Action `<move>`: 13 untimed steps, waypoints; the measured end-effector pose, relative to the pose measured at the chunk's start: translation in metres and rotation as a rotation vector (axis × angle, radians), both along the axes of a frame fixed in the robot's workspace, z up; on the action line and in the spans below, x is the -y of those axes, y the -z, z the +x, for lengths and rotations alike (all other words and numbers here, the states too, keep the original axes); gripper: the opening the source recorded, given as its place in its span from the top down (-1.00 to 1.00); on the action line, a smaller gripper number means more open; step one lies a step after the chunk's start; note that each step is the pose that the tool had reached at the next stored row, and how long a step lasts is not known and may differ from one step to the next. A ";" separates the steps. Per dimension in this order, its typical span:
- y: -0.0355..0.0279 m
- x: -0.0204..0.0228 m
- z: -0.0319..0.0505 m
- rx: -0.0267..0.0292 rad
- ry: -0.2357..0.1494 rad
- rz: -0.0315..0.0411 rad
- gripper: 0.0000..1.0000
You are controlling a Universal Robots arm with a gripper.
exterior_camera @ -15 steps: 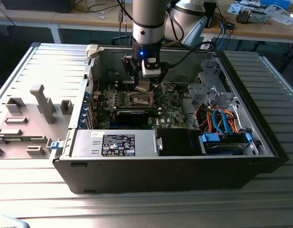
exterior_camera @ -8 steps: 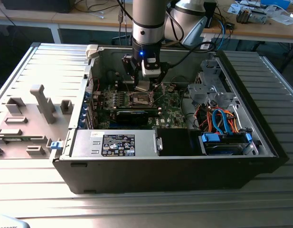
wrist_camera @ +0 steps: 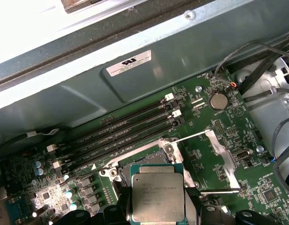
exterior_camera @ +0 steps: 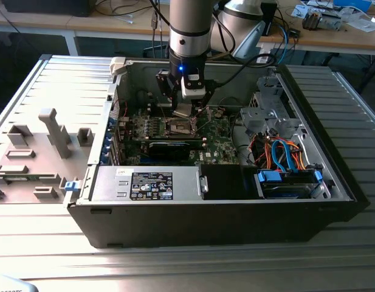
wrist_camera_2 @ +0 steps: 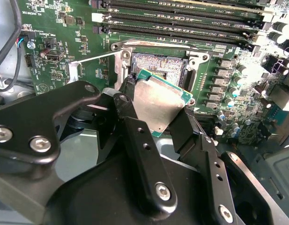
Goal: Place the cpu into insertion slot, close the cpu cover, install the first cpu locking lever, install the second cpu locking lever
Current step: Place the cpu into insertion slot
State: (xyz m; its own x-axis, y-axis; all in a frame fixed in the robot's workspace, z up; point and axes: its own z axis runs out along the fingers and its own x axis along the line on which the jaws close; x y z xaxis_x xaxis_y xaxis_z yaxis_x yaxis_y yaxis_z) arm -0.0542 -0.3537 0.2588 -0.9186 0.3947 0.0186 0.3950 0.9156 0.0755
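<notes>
My gripper [exterior_camera: 182, 107] hangs inside the open computer case, shut on the cpu [wrist_camera_2: 158, 101], a small silver-topped square chip with a green edge. In the second wrist view the black fingers [wrist_camera_2: 135, 140] clamp the chip's two sides. The chip is tilted and sits just above the insertion slot [wrist_camera_2: 160, 63], whose dark pin field and silver rim show behind it on the green board; whether they touch I cannot tell. In the first wrist view the cpu [wrist_camera: 157, 194] covers most of the slot [wrist_camera: 156, 157]. The cpu cover [wrist_camera: 227, 157] lies swung open beside the slot, with two thin locking levers [wrist_camera: 193, 137] raised.
Black memory slots [wrist_camera: 121, 133] run along one side of the socket, and capacitors [wrist_camera_2: 231, 89] stand close by. The case walls [exterior_camera: 120, 91] enclose the board. A drive cage with blue and orange cables [exterior_camera: 284, 158] sits on the exterior view's right.
</notes>
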 end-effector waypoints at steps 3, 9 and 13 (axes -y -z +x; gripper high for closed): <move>0.0000 0.0000 0.0000 0.0000 0.001 -0.0001 -0.08; 0.0001 0.0000 0.0000 0.0000 0.006 0.0000 -0.08; 0.0001 0.0000 0.0000 0.0000 0.008 0.0000 -0.08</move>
State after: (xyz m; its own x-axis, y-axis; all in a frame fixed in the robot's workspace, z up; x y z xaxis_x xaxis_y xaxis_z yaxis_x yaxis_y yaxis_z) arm -0.0541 -0.3537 0.2586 -0.9154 0.4021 0.0186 0.4023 0.9124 0.0755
